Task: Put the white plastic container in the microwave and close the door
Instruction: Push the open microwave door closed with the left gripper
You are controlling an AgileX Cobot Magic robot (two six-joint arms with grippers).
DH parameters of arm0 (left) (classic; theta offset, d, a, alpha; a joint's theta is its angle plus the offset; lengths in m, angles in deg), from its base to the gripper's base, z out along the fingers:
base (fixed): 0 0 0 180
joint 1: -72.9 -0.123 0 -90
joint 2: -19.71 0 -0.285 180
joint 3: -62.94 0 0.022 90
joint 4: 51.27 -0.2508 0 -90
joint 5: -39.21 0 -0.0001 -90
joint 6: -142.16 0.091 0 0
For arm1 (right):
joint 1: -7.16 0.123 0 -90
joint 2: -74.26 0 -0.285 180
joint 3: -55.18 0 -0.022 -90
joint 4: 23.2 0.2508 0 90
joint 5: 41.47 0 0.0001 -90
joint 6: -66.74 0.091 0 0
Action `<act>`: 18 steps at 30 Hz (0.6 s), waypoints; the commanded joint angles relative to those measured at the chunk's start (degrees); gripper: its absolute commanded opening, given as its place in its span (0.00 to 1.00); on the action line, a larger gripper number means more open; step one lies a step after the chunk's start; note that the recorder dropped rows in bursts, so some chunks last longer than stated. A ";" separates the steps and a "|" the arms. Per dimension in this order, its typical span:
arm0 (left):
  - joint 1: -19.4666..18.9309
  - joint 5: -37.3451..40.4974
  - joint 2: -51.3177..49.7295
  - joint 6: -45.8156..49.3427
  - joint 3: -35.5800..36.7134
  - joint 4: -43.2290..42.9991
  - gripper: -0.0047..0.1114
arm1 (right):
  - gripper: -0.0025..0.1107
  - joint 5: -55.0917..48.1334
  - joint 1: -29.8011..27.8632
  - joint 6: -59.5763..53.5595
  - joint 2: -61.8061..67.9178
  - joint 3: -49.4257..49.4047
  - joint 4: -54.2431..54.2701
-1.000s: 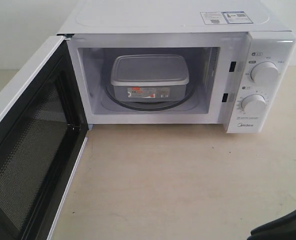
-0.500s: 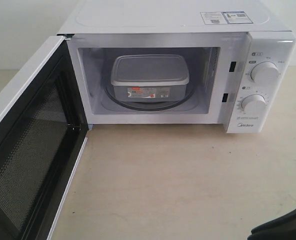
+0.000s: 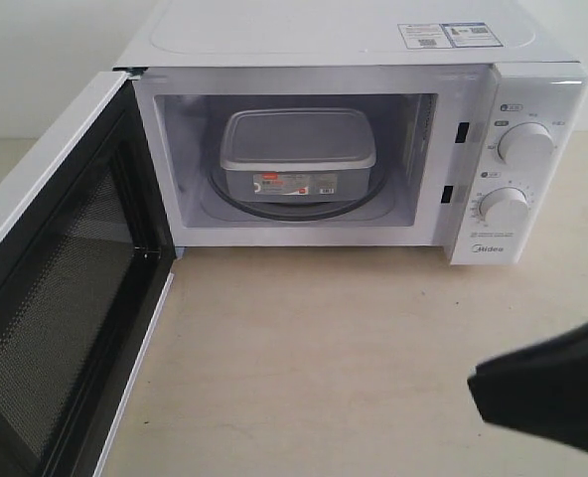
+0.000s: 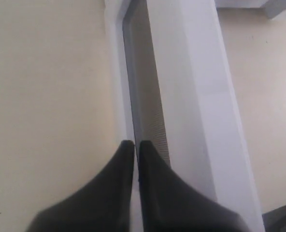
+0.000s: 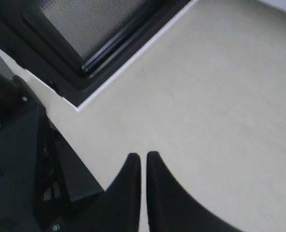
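We note right gripper point(image 5: 143, 157) clenched, empty, over table point(image 3: 324, 348). Left gripper point(image 4: 135, 145) clenched, empty, by door point(image 3: 66, 298); we cannot tell contact. Door wide open. White plastic container point(image 3: 296, 149) inside microwave point(image 3: 324, 40), on turntable point(image 3: 294, 212).

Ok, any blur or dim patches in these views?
Exterior view: sharp and evenly lit, though the container sits in shade and a dark arm is blurred; left wrist view: soft, door washed out; right wrist view: right end effector out of focus.

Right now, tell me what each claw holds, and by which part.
Nothing. The left claw and the right claw are both shut on nothing.
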 commanded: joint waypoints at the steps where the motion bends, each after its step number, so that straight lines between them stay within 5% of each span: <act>1: 0.29 0.04 -3.81 8.44 2.96 6.22 0.08 | 0.02 0.50 -0.11 0.37 -0.24 7.55 -1.48; 10: 7.09 0.04 -8.94 11.39 4.11 8.79 0.08 | 0.02 -7.84 -0.11 3.25 -0.24 20.37 -10.43; 18: 14.11 -0.61 -13.08 21.74 3.98 22.83 0.08 | 0.02 -9.10 -0.11 6.27 -1.31 22.35 -14.92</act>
